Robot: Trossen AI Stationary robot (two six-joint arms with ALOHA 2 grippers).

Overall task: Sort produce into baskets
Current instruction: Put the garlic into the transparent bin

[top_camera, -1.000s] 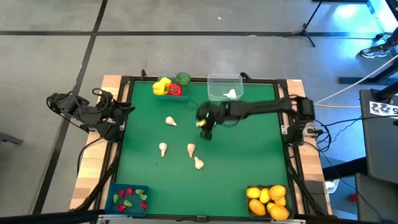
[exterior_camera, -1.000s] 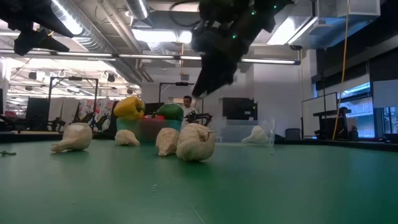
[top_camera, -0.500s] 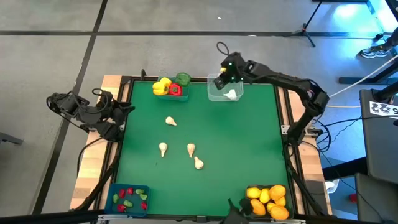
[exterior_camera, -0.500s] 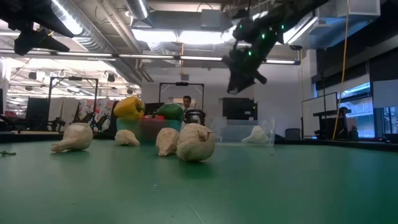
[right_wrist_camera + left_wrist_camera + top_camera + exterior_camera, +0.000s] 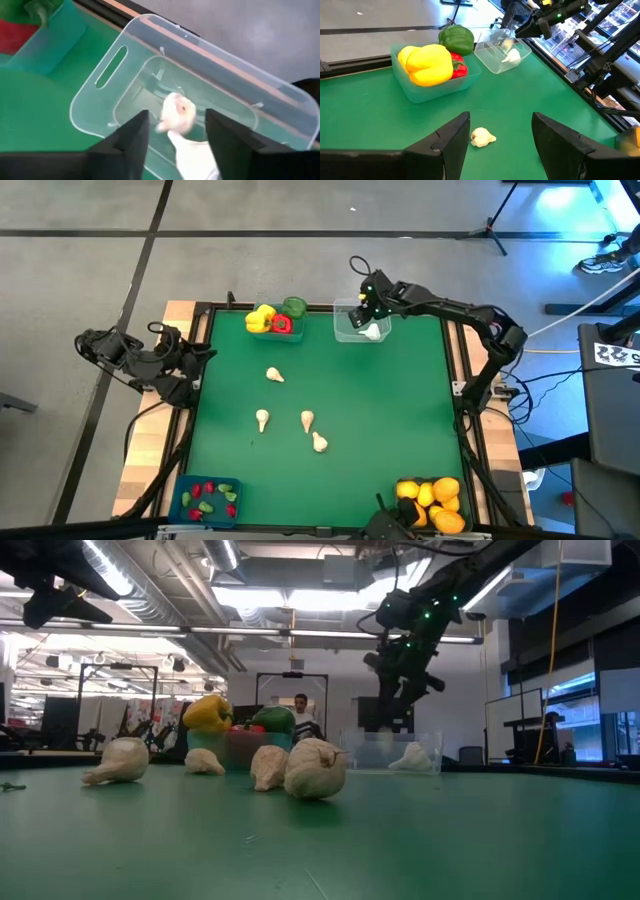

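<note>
Green tabletop (image 5: 380, 410) before you — right gripper (image 5: 172, 132) over clear basket (image 5: 360, 320) at far edge, fingers apart, garlic bulb (image 5: 176, 111) dropping in. Left gripper (image 5: 500, 137) waits at left edge, fingers apart. Four garlic bulbs (image 5: 305, 419) mid-tabletop.

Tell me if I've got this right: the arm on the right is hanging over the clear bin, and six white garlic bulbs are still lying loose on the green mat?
Not quite. The right tool does hang over the clear bin, but only four garlic bulbs lie loose on the green mat, not six. The high view shows them near the middle of the mat.
</note>
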